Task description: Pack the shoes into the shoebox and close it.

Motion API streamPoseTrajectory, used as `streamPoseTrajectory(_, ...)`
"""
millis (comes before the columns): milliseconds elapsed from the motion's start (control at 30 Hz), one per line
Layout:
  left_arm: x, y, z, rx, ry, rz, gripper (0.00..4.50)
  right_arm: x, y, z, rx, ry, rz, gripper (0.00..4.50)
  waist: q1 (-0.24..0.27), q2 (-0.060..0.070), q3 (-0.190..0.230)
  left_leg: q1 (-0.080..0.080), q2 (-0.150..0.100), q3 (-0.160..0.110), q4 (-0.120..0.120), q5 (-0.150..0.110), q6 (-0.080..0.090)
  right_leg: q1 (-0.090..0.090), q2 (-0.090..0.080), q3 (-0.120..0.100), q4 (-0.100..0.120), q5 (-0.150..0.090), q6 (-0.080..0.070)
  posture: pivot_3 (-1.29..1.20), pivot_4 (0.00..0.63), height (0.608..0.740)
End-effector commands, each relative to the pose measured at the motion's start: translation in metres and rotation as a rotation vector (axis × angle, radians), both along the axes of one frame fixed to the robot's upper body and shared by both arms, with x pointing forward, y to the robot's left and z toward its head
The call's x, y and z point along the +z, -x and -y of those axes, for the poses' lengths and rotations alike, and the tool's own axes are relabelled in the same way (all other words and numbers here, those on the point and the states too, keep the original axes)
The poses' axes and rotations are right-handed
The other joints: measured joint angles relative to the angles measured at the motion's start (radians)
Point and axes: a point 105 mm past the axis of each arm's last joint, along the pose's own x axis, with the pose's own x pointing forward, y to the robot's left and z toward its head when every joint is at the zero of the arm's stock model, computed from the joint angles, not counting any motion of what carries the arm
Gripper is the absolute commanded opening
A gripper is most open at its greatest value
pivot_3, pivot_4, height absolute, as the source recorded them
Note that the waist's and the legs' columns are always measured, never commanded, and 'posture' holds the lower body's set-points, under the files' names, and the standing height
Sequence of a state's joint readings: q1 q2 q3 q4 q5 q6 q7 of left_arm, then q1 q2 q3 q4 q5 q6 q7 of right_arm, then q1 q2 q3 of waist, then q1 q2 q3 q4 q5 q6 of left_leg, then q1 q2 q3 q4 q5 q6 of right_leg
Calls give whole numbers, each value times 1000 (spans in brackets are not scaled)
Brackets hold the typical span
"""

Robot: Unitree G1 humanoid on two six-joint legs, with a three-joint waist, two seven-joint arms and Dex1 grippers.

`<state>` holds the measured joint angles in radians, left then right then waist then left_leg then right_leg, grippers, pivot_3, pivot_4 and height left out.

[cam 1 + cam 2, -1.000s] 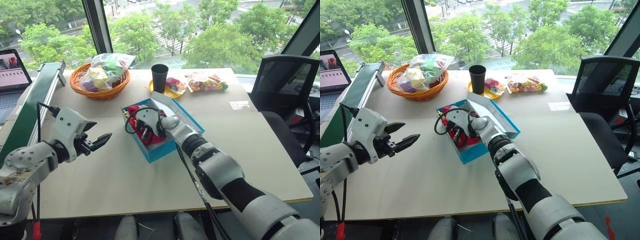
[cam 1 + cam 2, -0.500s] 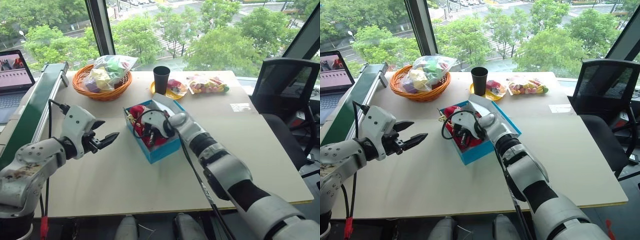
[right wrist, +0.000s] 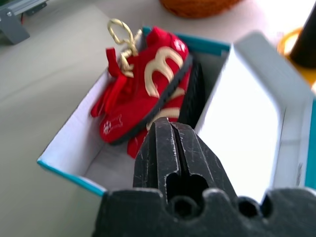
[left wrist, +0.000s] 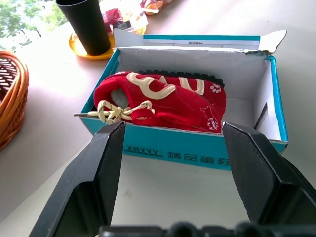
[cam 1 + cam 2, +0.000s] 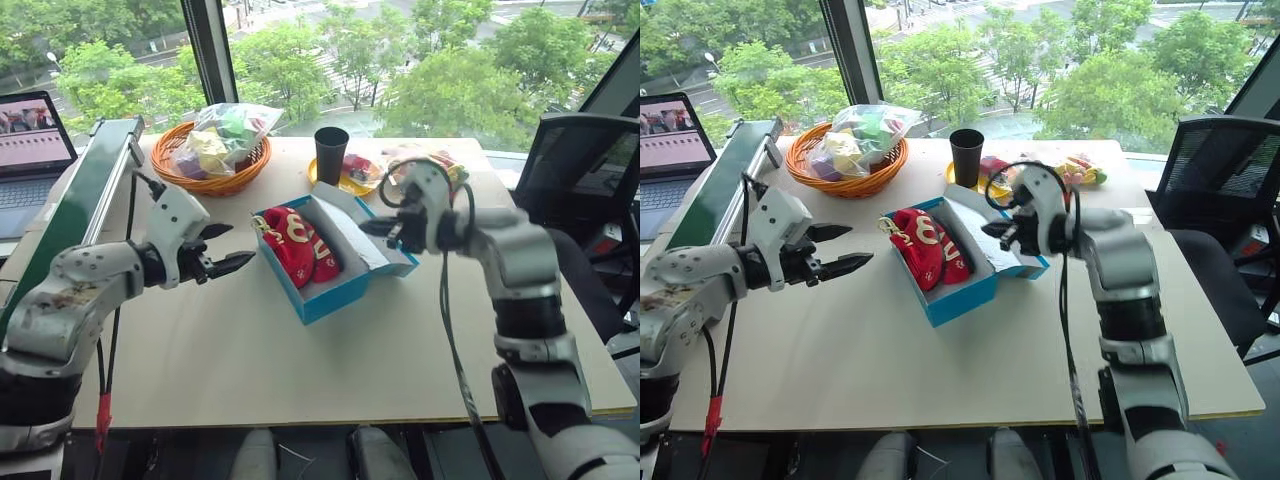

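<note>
The blue shoebox (image 5: 330, 292) stands open in the middle of the table, its white-lined lid (image 5: 352, 222) tipped back on the right side. Both red shoes (image 5: 300, 245) lie inside on their sides, cream laces (image 4: 116, 111) hanging over the back-left corner. My left gripper (image 5: 238, 246) hovers open just left of the box, pointing at it, with nothing between its fingers (image 4: 106, 168). Shut and empty, my right gripper (image 5: 367, 228) hangs over the lid's inner face, pointing toward the shoes (image 3: 143, 84).
An orange wicker basket (image 5: 178, 172) with a bag of items sits at the back left. Behind the box stand a black cup (image 5: 330, 155), a yellow plate (image 5: 322, 182) and a snack bag (image 5: 455, 172). A green rail (image 5: 70, 210) and laptop (image 5: 30, 140) flank the left, a black chair (image 5: 590, 170) the right.
My right gripper has come out of the box, rising and swinging right, and now hangs over the lid. My left gripper has edged closer to the box. The shoes now lie uncovered.
</note>
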<state>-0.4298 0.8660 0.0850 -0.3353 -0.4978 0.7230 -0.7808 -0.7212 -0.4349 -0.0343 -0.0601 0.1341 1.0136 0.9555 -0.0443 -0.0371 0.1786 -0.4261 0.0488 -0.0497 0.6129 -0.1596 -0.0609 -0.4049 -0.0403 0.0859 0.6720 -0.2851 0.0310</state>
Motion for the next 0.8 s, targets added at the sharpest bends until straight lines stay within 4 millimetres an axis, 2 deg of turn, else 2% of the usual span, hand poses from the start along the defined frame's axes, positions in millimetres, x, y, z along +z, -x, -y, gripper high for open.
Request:
streamPoseTrajectory(33,8,0,10,-117,-28,19,3334,6,37,17,-1,-73,-14,50,1,0,0,0,0,0,0,0,0,0,0,0,0,0,0,0,150,734)
streamPoseTrajectory(100,8,0,9,-144,-43,-1,3334,-6,43,34,-80,-112,-49,50,-2,0,0,0,0,0,0,0,0,0,0,0,0,0,0,0,150,734)
streamPoseTrajectory(167,9,-1,8,-156,-55,-8,3334,-15,46,39,-119,-137,-58,50,-6,0,0,0,0,0,0,0,0,0,0,0,0,0,0,0,150,734)
streamPoseTrajectory(300,9,-7,9,-174,-85,-3,3334,-64,44,39,-153,-101,-115,50,-7,0,0,2,0,1,0,0,0,2,1,1,0,-4,7,0,150,734)
streamPoseTrajectory(367,10,-8,12,-186,-87,0,3334,-79,29,42,-221,-129,-115,50,-9,0,0,2,0,1,0,0,0,1,1,2,0,-4,7,0,150,734)
streamPoseTrajectory(500,16,-9,14,-190,-85,12,3334,-119,-9,66,-454,-210,-139,50,-16,0,1,1,0,2,1,0,0,1,1,2,0,-4,7,0,150,734)
streamPoseTrajectory(733,21,-8,10,-169,-98,23,3334,-138,-38,67,-547,-270,-111,50,-25,0,1,2,0,1,1,0,0,2,0,2,0,-1,3,0,150,734)
streamPoseTrajectory(800,23,-8,9,-165,-97,25,3334,-136,-45,70,-581,-309,-90,50,-26,0,1,3,0,1,1,0,0,3,1,2,1,-1,3,0,150,734)
